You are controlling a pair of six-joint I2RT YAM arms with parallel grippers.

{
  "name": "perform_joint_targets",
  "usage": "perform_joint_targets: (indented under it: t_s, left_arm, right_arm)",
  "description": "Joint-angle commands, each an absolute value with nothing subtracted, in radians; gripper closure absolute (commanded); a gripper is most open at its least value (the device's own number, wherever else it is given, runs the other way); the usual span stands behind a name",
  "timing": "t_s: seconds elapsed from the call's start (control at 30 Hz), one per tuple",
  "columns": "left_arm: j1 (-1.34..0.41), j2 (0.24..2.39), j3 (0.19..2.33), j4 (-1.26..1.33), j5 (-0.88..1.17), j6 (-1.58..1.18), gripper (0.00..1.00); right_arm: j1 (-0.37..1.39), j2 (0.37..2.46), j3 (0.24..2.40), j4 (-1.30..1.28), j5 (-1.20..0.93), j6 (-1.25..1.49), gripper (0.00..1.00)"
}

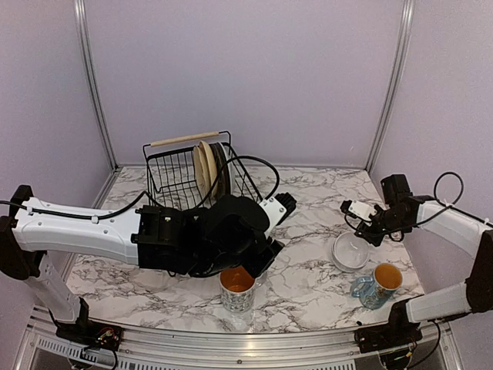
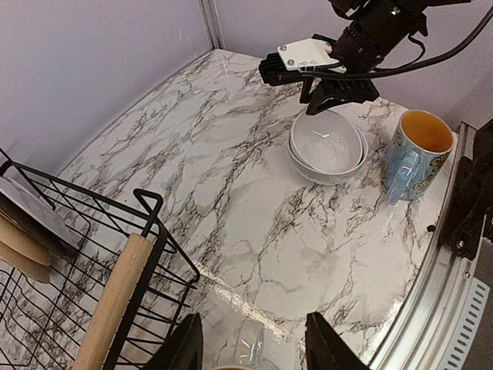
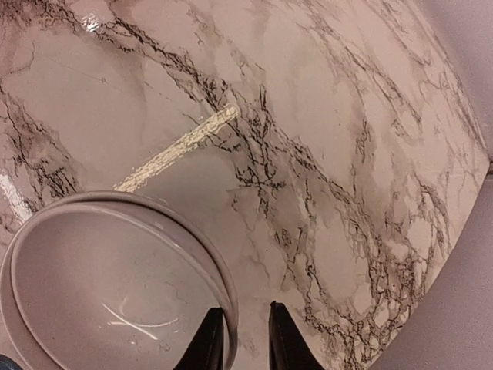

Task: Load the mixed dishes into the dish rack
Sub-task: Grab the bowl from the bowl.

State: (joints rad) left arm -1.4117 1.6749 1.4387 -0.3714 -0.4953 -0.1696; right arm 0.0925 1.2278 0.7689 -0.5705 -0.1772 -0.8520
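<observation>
LEFT: left fingers (image 2: 187, 347) spread apart above near mug (image 1: 237, 289) | RIGHT: right fingers (image 3: 286, 343) narrow, astride rim of small white bowls (image 3: 115, 293) on table (image 1: 308, 231), right side; whether clamped, cannot tell

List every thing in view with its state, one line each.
dish rack, upright, plates inside.
plates, standing on edge in the rack.
white bowls, nested, rims up.
front mug, upright, just below the left hand.
blue mug, upright, beside the bowls.
left hand, fingers apart.
right hand, fingers astride the top bowl's rim, grip unclear.
</observation>
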Motion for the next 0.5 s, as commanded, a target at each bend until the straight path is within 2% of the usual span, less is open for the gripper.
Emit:
perform_joint_targets:
  t_s: [0.0, 0.17, 0.43, 0.47]
  left_arm:
    - [-1.407, 1.678, 1.422, -0.350, -0.500, -0.176, 0.53]
    - [-1.407, 1.672, 1.403, -0.347, -0.501, -0.179, 0.53]
    - [-1.404, 1.651, 1.368, -0.334, -0.504, -0.183, 0.52]
    - [-1.404, 1.649, 1.368, -0.334, -0.504, -0.184, 0.52]
  right_arm:
    - [0.100, 1.215, 0.773, -0.510, -0.167, -0.837, 0.84]
    - [0.101, 1.256, 0.805, -0.536, -0.197, -0.817, 1.00]
    - [0.101, 1.225, 0.884, -0.615, -0.256, -0.797, 1.00]
    - [0.101, 1.222, 0.891, -0.627, -0.268, -0.798, 0.93]
